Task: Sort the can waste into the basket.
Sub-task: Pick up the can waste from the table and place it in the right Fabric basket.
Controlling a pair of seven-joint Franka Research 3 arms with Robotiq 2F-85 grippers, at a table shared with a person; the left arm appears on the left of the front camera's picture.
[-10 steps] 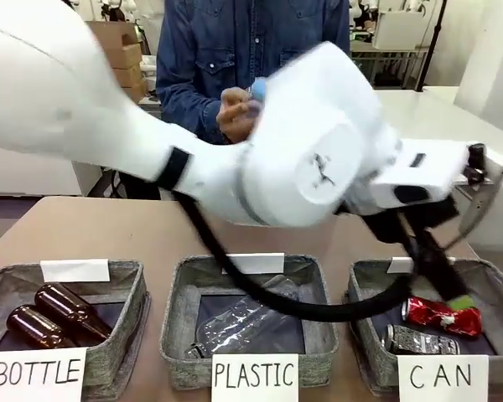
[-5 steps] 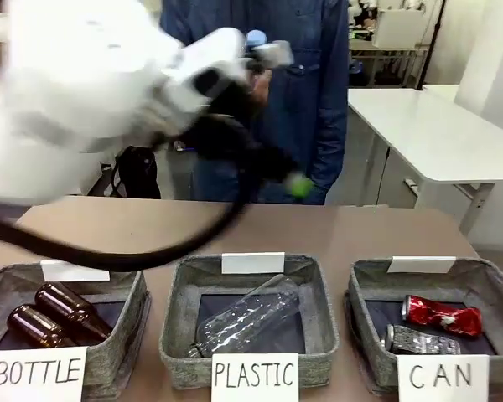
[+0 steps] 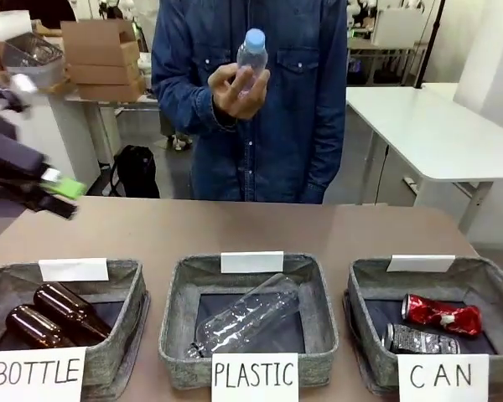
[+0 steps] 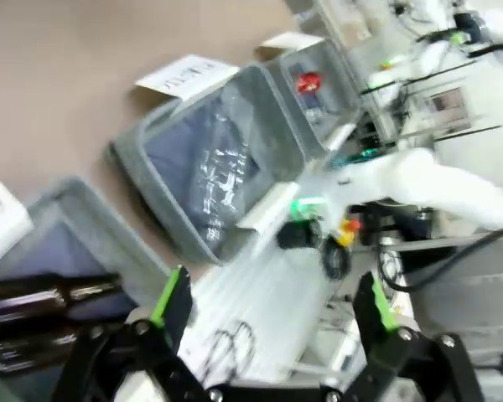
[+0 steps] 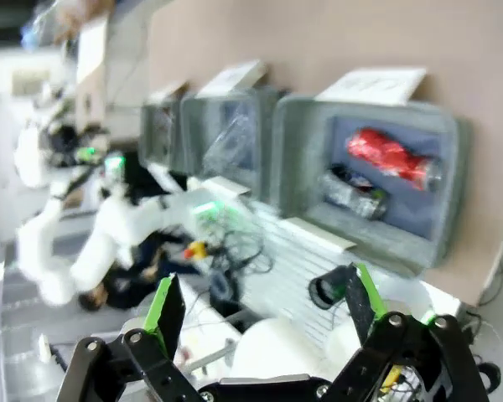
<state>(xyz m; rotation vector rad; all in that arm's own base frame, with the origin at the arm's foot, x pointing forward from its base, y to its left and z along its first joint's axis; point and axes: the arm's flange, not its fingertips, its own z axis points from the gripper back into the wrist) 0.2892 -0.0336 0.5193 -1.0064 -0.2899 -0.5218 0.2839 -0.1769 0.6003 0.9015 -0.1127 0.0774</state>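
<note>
The red can and the silver can lie side by side on the dark floor of the grey basket signed "CAN" at the front right. My left gripper hovers, blurred, at the far left above the table, well away from them. In its wrist view the left gripper is open and holds nothing, with the red can far off. The right gripper is open too, looking from a distance at the basket with the red can and silver can.
A person across the table holds up a clear plastic bottle with a blue cap. The middle basket signed "PLASTIC" holds a clear bottle. The left basket signed "BOTTLE" holds two brown glass bottles.
My left arm has swung from over the CAN basket across the table to the far left. The person's hand with the plastic bottle has come into full view.
</note>
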